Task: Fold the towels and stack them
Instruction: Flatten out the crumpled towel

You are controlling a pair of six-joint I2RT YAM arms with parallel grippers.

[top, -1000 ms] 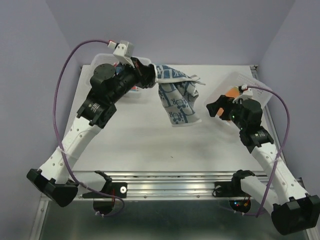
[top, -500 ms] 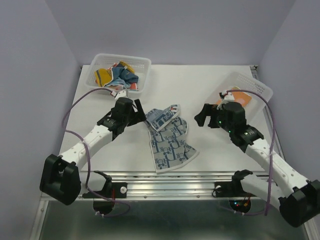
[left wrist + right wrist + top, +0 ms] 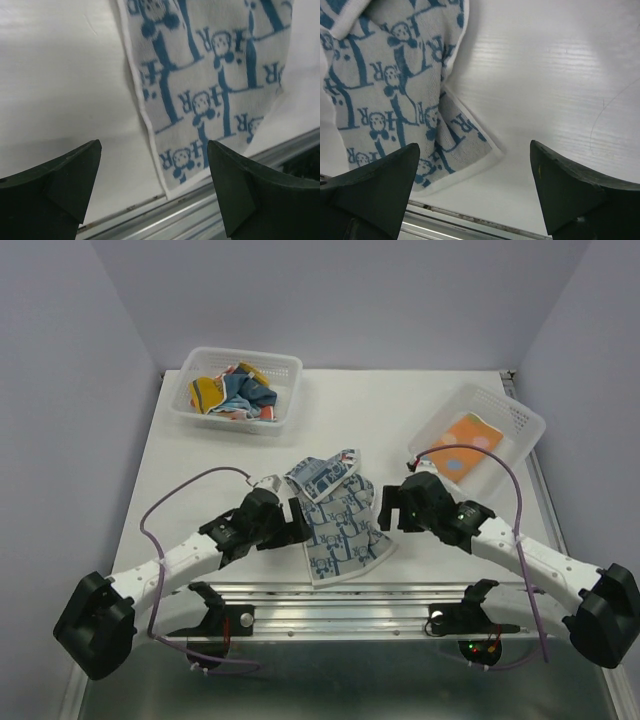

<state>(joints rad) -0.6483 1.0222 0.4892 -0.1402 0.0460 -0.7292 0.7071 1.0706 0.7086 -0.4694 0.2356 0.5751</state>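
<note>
On either side of the printed towel (image 3: 335, 525) I have an arm laid out low over the table (image 3: 200, 470), each reaching inward from its base. The left arm runs almost flat toward the towel's left edge, and the left gripper (image 3: 297, 523) sits just beside that edge. The right arm mirrors it, elbow out, with the right gripper (image 3: 385, 510) just off the towel's right edge.

Both sets of fingers are spread wide and hold nothing. The towel lies loose between them, its near end by the front rail (image 3: 330, 595) and its far end rumpled, one corner turned over.

Left of the towel and well beyond it stands a basket (image 3: 292, 368) with a heap of mixed towels (image 3: 232, 395). To its right stands another basket (image 3: 527, 427) with an orange towel (image 3: 462, 445) lying flat inside. Only the overhead view shows those.

The wrist views give me the close detail. From the left wrist, the left gripper (image 3: 152, 150) frames the towel's (image 3: 210, 75) white-hemmed left edge, which runs down between the fingers to a pointed near corner just short of the rail — the cloth is flat there. From the right wrist, the right gripper (image 3: 475, 147) looks down on bare table beside the towel (image 3: 385, 75), and I can see a second layer with its corner poking out from under the upper one.
</note>
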